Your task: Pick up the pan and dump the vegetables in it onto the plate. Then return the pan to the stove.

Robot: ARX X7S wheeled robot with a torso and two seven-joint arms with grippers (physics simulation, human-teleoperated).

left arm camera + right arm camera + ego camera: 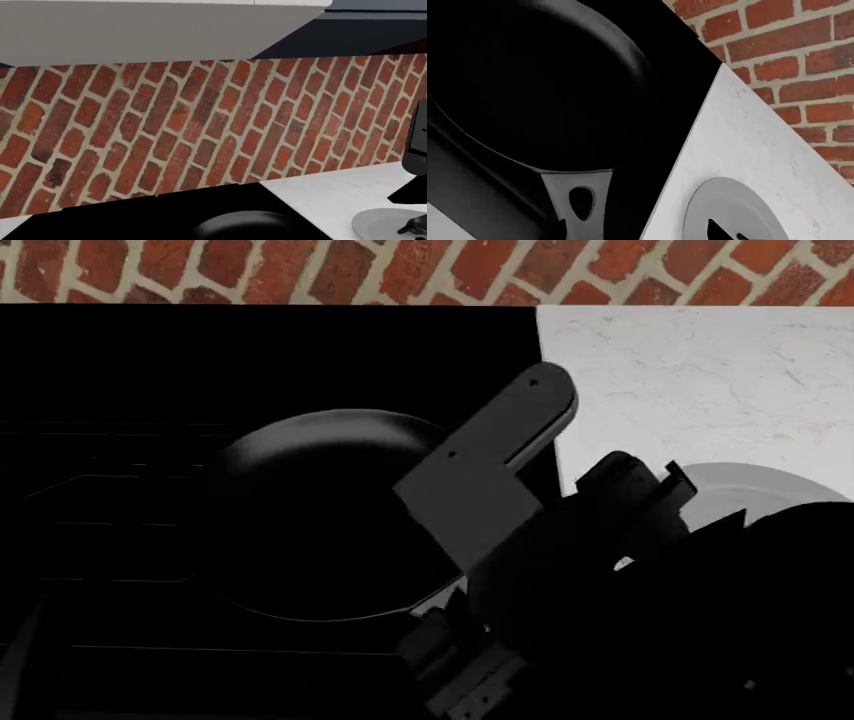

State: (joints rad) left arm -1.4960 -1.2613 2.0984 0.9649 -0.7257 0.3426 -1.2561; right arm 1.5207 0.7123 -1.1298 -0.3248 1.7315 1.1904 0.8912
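Jaws hidden, black pan (527, 80) (pierced grey handle) on stove (120, 360), empty

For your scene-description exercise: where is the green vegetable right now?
In the left wrist view, the vegetable lies on the plate, on the white counter beside the stove; the pan is empty.

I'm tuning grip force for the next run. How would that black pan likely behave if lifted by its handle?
The pan looks rigid, so it shouldn't flex. Its wide body hangs off a flat, narrow handle, so it would probably droop or twist in a light grip. The handle's smooth metal looks slippery. The pan appears empty, with the vegetable on the plate, so nothing should shift inside.
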